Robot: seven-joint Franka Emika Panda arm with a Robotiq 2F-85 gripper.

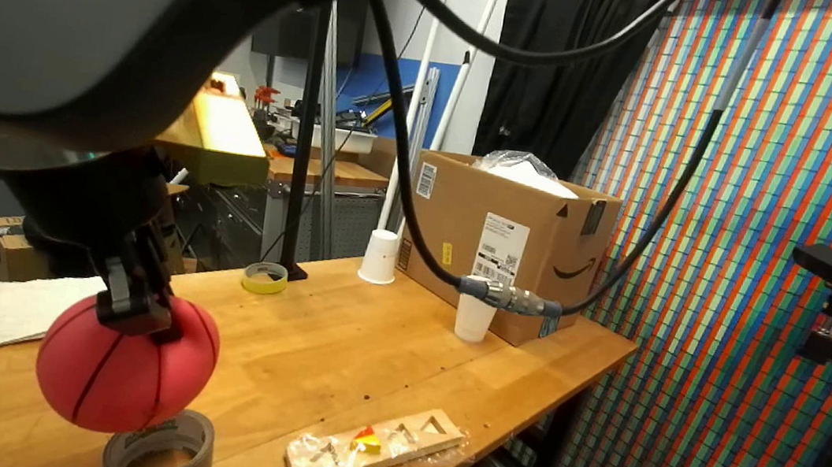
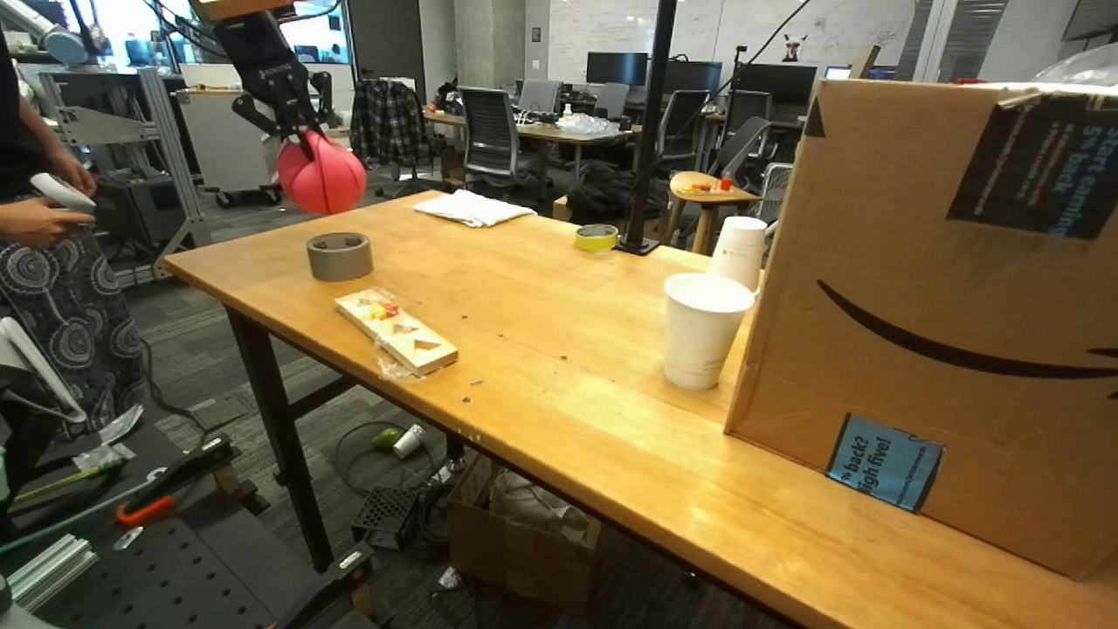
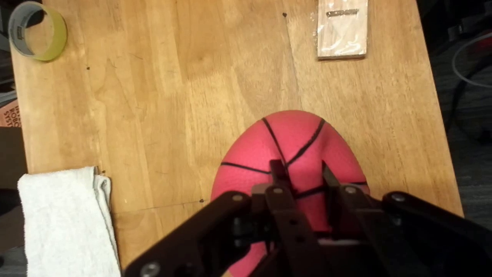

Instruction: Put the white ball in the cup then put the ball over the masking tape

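One ball point(image 2: 321, 176), red, hung above the counter point(image 2: 559, 306), upper left of the frame in an exterior view; the end effector point(image 3: 301, 169) was clamped on it. One tape point(image 2: 341, 262), grey, sat lower, apart. One cloth point(image 3: 67, 223), folded, lay lower left in the wrist view.

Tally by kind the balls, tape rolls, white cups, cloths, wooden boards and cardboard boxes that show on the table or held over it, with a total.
Balls: 1 (red ball)
Tape rolls: 2 (grey-brown roll, yellow roll)
White cups: 2 (upside-down cup, upright cup)
Cloths: 1 (folded cloth)
Wooden boards: 1 (cut-out board)
Cardboard boxes: 1 (open box)
Total: 8
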